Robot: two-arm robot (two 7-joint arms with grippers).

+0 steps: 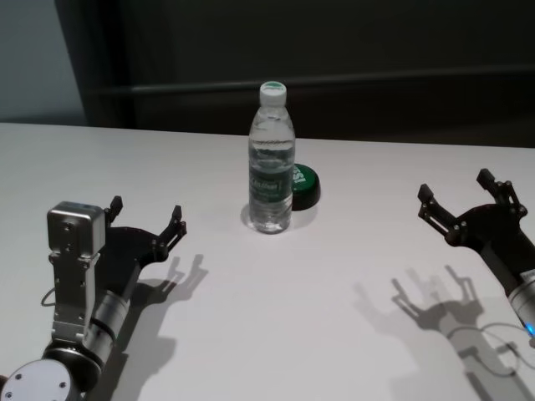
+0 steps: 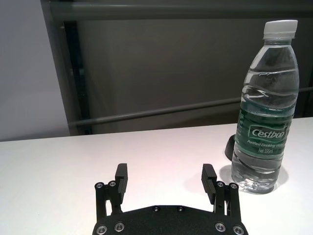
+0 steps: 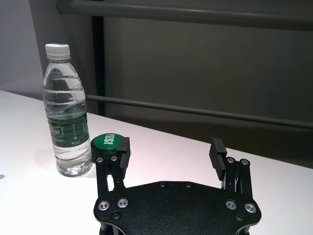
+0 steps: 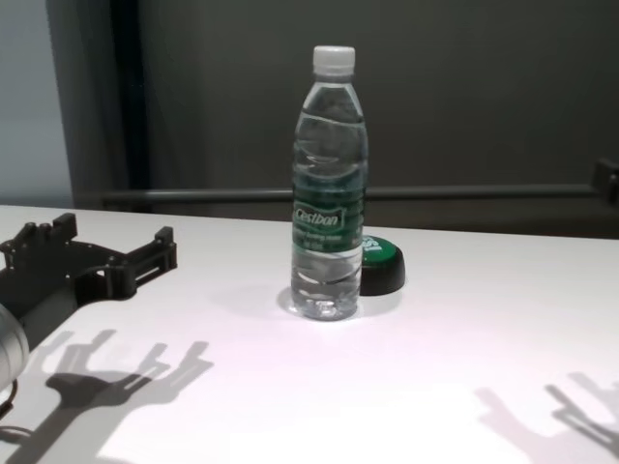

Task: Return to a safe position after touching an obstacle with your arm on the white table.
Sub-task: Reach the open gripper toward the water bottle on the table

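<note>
Bottle (image 1: pixel 272 159) upright, well apart from grippers.

Low green-topped black puck (image 1: pixel 304 185) before a dark wall (image 1: pixel 334 50)

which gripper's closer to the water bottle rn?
Left. The left gripper hovers open just off the water bottle's left side; the right gripper hovers open farther off on its right.

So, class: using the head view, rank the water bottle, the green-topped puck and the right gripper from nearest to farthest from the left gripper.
1. Water bottle: upright at table centre, to the right of the open left gripper.
2. Green-topped puck: just behind the bottle, on its right.
3. Right gripper: open, at the far right of the white table.
</note>
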